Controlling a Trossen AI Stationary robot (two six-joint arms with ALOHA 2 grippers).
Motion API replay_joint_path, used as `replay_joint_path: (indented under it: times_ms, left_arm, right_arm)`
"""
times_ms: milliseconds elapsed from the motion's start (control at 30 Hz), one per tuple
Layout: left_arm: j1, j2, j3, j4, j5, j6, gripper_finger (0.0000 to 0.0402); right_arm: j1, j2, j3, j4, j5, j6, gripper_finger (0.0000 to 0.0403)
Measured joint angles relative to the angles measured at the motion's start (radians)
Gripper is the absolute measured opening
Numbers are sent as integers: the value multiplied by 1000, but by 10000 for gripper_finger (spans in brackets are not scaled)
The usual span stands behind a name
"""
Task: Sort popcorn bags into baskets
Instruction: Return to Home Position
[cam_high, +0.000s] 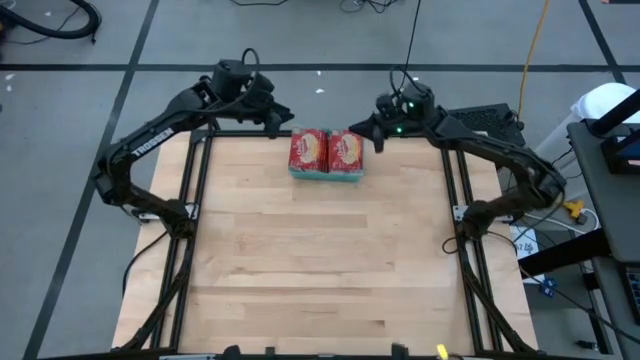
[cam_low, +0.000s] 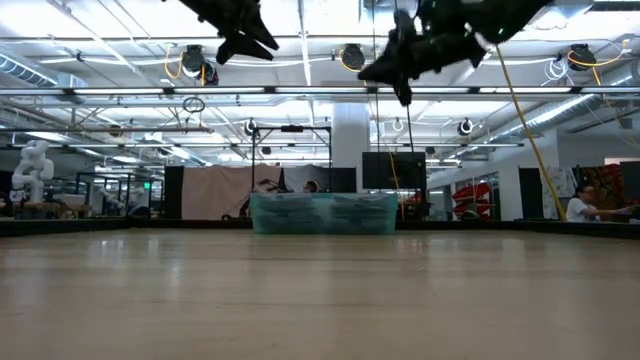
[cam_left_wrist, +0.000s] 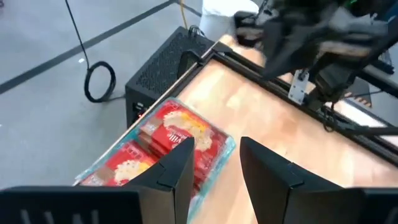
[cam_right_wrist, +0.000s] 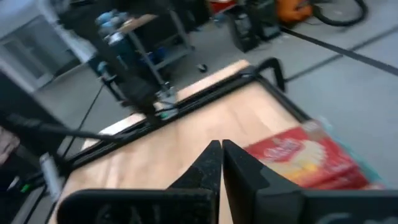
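I am hovering my left gripper (cam_left_wrist: 216, 144), fingers spread and empty, above the table (cam_high: 320, 270) just beside the teal tray (cam_high: 325, 178) at its far edge, and my right gripper (cam_right_wrist: 221, 148) is hanging on the tray's other side, fingers pressed together on nothing. The red popcorn bags (cam_high: 327, 151) are lying flat in the tray, seemingly in two side-by-side piles of a depth I cannot tell. I am judging them light, slick and crushable, best pinched gently by a free edge.
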Motion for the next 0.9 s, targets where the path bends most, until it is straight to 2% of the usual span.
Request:
replay_joint_path:
  times_ms: [100, 200, 433, 633, 767, 900]
  left_arm:
    - [-13, -25, 0, -39, 8, 18, 129]
    - [-41, -64, 0, -90, 15, 57, 110]
    - [-177, -145, 0, -121, 15, 137, 11]
    - [-328, -188, 0, -123, -30, 141, 4]
    - [-429, -220, -1, -133, -123, 141, 4]
    - [-497, -261, -88, -78, -179, 128, 3]
  right_arm:
    - [52, -70, -1, -32, 0, -27, 3]
    - [113, -137, 0, -47, 33, -22, 2]
    - [278, -256, 0, -104, 227, -29, 1]
    - [414, -302, -1, -118, 264, -40, 0]
    - [489, -319, -1, -113, 326, -101, 0]
    - [547, -321, -1, -136, 393, -135, 0]
